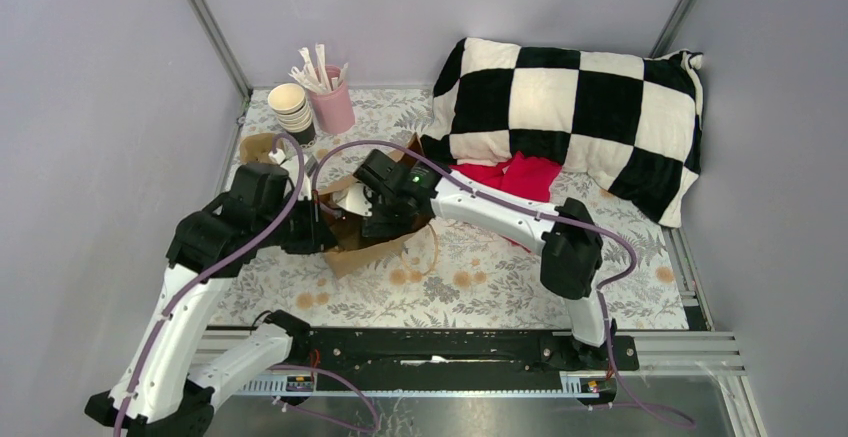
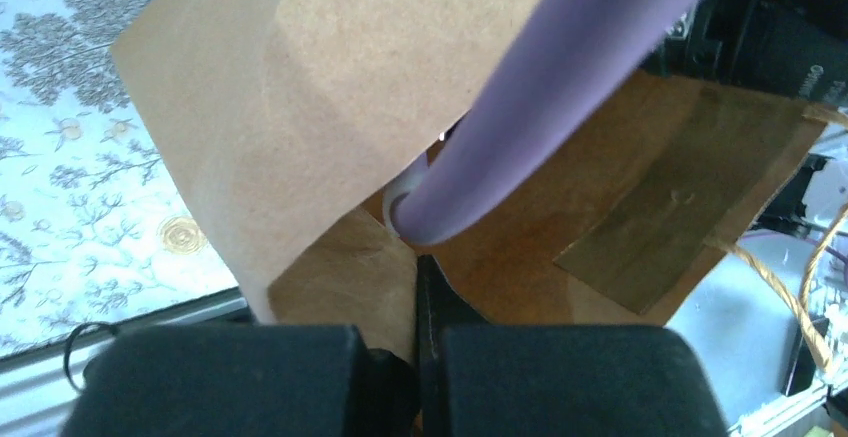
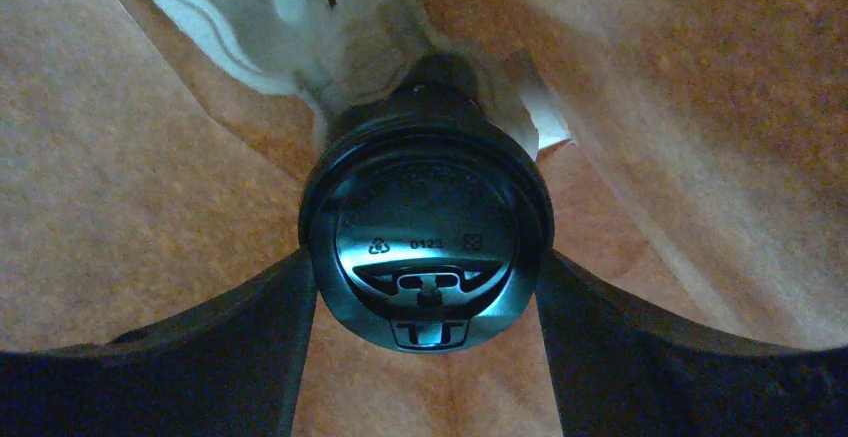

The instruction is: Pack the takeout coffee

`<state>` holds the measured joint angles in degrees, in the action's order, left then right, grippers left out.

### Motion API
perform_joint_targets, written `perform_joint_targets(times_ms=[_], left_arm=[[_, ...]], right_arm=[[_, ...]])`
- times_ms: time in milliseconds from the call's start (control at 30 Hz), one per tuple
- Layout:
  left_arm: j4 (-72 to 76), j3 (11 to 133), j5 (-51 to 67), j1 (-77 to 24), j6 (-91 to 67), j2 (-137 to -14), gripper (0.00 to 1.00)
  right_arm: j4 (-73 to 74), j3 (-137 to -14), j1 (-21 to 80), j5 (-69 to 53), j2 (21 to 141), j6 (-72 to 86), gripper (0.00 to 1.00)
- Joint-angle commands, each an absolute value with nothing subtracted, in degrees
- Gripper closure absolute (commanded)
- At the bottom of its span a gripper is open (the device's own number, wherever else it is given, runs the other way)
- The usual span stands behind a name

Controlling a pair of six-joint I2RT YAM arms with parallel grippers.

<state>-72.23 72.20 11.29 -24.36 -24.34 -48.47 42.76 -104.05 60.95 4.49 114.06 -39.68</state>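
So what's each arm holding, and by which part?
Right fingers clasp the takeout coffee at its lid; left fingers pinch the paper bag at its rim.

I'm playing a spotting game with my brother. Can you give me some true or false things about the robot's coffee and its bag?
1. The takeout coffee sits down inside the brown paper bag. True.
2. The coffee has no top on it. False: a round black lid covers it.
3. The left gripper pinches the bag's edge. True.
4. The right gripper is empty and far from the coffee. False: it grips the lid by its two sides.
5. The pillow is plain red. False: it is checked black and white.
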Motion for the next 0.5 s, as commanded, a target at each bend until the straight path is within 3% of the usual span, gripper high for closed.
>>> perform_joint_targets(times_ms=[0, 200, 367, 467], left_arm=[[-74.8, 77.5, 2.33, -24.6, -25.39, -51.74, 0.99], [-78.76, 83.73, -4.55, -24.61, -25.89, -56.13, 0.97], [-81.09, 86.15, -8.95, -24.58, -26.28, -57.57, 0.88], [-81.79, 88.08, -11.75, -24.57, -25.98, -58.04, 0.76]], right_arm=[[49.21, -108.21, 61.95, -3.46, 118.38, -37.01, 0.56], [51.6, -110.22, 62.14, -3.17, 121.7, -36.11, 0.53], [52.97, -112.72, 62.25, -4.59, 124.36, -34.17, 0.52], [53.19, -113.94, 62.31, -5.33, 126.46, -32.62, 0.56]])
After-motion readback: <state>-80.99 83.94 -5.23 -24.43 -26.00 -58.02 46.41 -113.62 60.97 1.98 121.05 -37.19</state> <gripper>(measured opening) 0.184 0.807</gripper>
